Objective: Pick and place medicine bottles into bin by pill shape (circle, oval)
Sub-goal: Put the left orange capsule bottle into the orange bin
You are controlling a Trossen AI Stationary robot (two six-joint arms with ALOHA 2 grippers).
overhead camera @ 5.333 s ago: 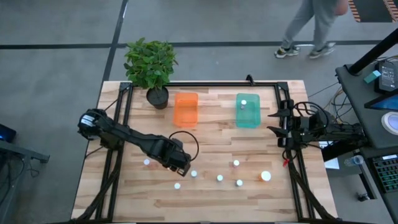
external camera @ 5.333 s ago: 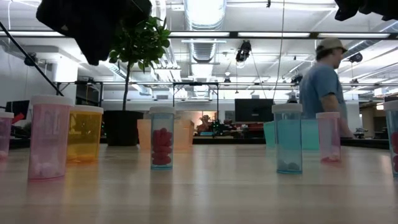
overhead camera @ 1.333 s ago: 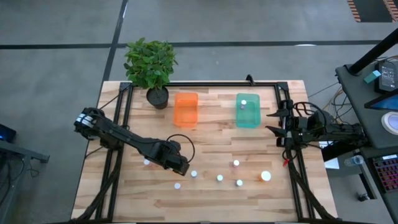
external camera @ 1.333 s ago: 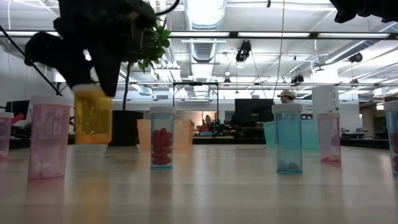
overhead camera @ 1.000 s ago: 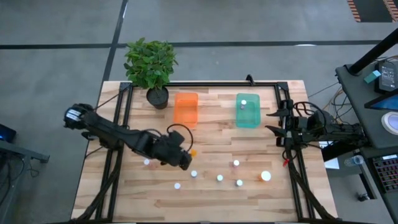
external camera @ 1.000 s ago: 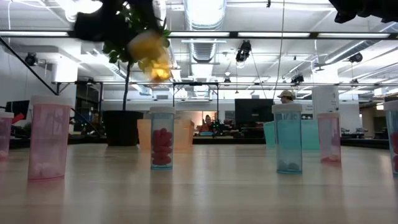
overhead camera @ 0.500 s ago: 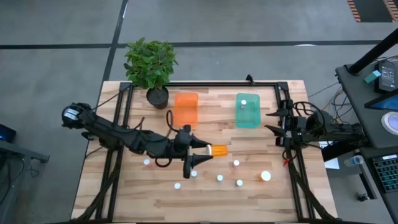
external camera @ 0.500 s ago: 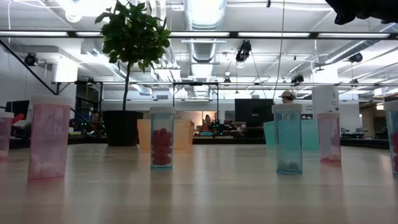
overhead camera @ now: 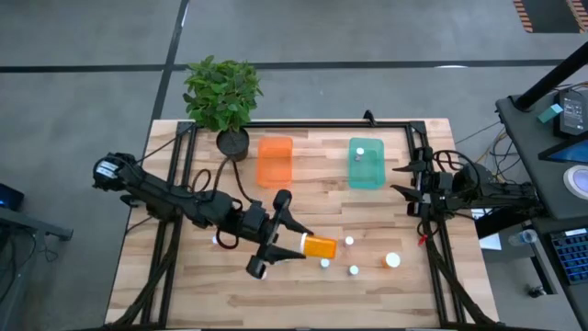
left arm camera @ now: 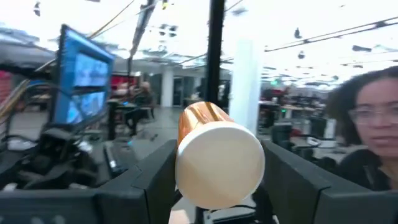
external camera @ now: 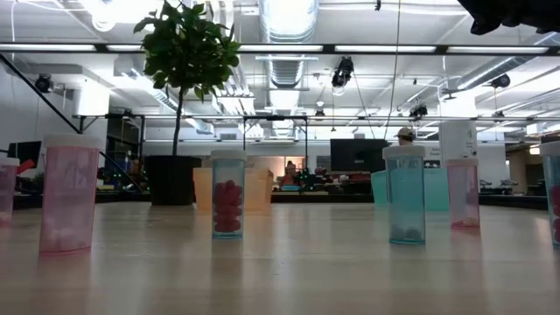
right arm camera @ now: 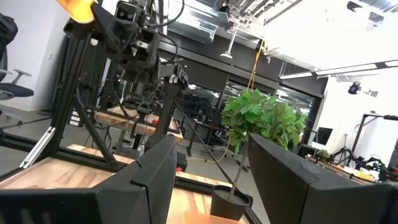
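Left hand point(overhead camera: 296, 241) gripping an orange medicine bottle point(overhead camera: 320, 246) on its side, raised above the middle of the surface point(overhead camera: 404, 294) toward its near edge, white cap facing the wrist camera point(left arm camera: 219, 163). Remaining medicine bottles point(overhead camera: 353, 269) standing along the near half of the surface; one white-capped bottle already inside the teal bin point(overhead camera: 367, 164), the orange bin point(overhead camera: 274, 161) beside it, both near the far edge. Right hand point(right arm camera: 205, 168) parked at the right edge, fingers apart, holding nothing. To do this step well, judging by the scene: keep the bottle turned steadily so the pills show, settle on round or oval, then carry it high over the standing bottles to the matching bin. Compared with half a second ago, bottle swung nearer the near edge; a second ago, held close over the left-centre.
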